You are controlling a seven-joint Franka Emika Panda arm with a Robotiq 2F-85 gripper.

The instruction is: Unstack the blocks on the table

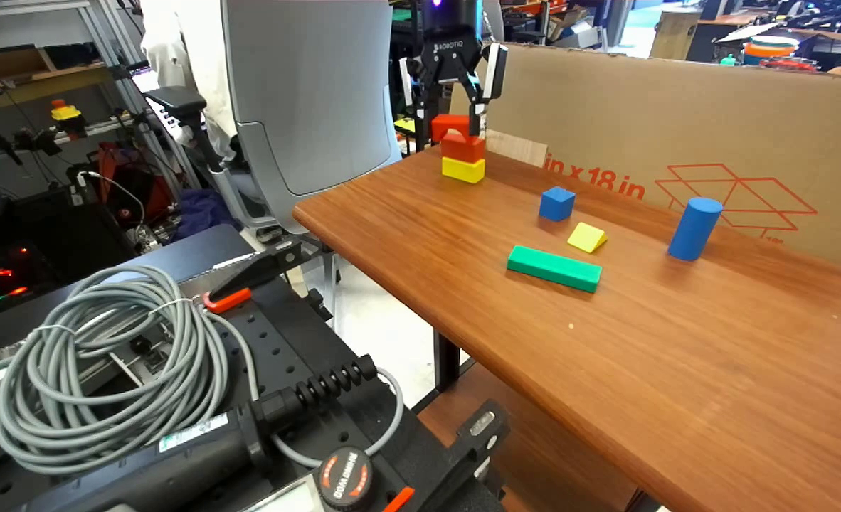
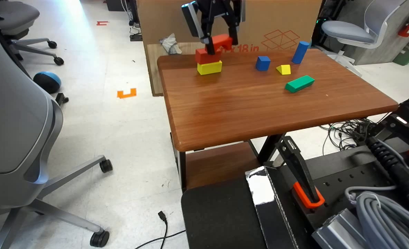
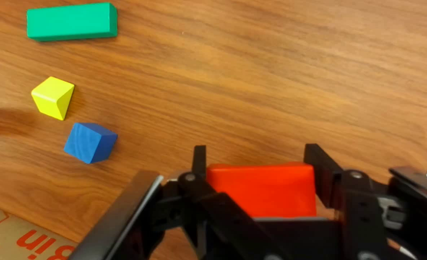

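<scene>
A red arch block is between the fingers of my gripper, which touch it on both sides in the wrist view. The arch is over a red block, offset to one side of it; I cannot tell if they touch. The red block also shows in an exterior view. It rests on a yellow block on the table. A blue cube, a yellow wedge, a green bar and an upright blue cylinder stand apart on the table.
A large cardboard box stands along the table's back edge. A grey chair is close to the table end by the stack. A black bench with coiled cable lies in front of the table.
</scene>
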